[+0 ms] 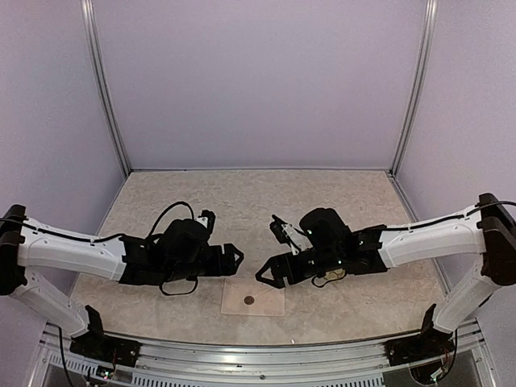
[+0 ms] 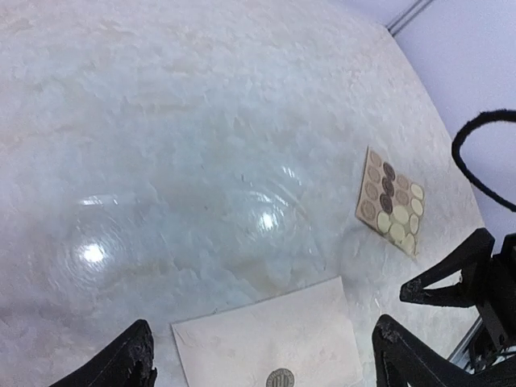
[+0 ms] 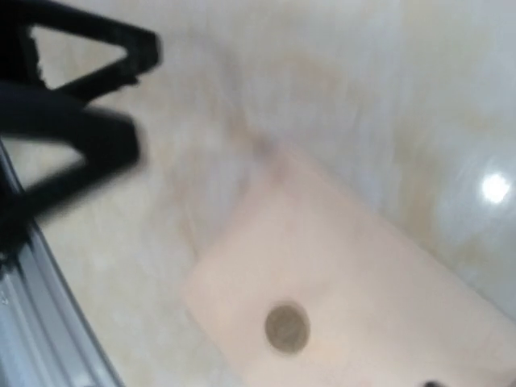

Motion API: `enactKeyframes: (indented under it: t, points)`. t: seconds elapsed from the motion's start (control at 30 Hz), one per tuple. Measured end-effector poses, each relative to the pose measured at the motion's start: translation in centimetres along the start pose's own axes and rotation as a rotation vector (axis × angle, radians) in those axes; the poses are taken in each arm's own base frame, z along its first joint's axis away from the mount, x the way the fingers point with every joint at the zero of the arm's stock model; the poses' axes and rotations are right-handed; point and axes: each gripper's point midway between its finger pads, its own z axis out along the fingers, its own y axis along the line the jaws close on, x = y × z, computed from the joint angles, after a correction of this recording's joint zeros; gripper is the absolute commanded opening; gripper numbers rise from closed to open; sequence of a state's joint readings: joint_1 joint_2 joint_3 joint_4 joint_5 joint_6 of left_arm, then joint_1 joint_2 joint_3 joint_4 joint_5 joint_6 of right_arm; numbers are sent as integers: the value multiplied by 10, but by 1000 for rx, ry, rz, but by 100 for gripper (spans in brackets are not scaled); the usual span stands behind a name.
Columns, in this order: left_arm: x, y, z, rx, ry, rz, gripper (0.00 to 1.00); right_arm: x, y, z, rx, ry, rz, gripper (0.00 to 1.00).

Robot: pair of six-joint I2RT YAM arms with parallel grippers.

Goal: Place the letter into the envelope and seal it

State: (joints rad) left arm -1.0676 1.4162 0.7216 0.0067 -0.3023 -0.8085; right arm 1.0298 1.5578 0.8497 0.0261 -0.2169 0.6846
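The pinkish-beige envelope (image 1: 258, 294) lies flat near the table's front edge, flap down, with a dark round sticker (image 1: 249, 301) on it. It also shows in the left wrist view (image 2: 266, 343) with the sticker (image 2: 280, 378), and blurred in the right wrist view (image 3: 363, 274). The letter is out of view. My left gripper (image 1: 235, 259) hovers just left of and above the envelope, open and empty, its fingers (image 2: 133, 363) wide apart. My right gripper (image 1: 270, 276) hovers just right of it and looks open and empty; its own fingers barely show in its wrist view.
A small sheet of round stickers (image 2: 391, 201) lies on the table to the right of the envelope, under my right arm. The metal rail (image 1: 258, 355) runs along the front edge. White walls close in the back and sides.
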Motion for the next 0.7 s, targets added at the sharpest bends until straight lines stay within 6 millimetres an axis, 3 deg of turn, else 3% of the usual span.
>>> enactKeyframes:
  t: [0.1, 0.2, 0.27, 0.43, 0.53, 0.7]
  points:
    - [-43, 12, -14, 2, -94, -33, 95, -30, 0, -16, 26, -72, -37, 95]
    - [-79, 40, -18, -37, -166, -47, 97, -54, -24, -27, 87, -127, -39, 97]
    - [-95, 63, -17, -64, -197, -54, 97, -67, -52, -35, 146, -158, -21, 97]
    - [-124, 158, -18, -196, -278, -95, 98, -97, -142, -74, 324, -264, 48, 98]
    - [-137, 226, -33, -312, -353, -160, 98, -104, -197, -111, 435, -335, 89, 98]
    - [-142, 305, -69, -454, -480, -248, 99, -105, -274, -190, 610, -491, 141, 98]
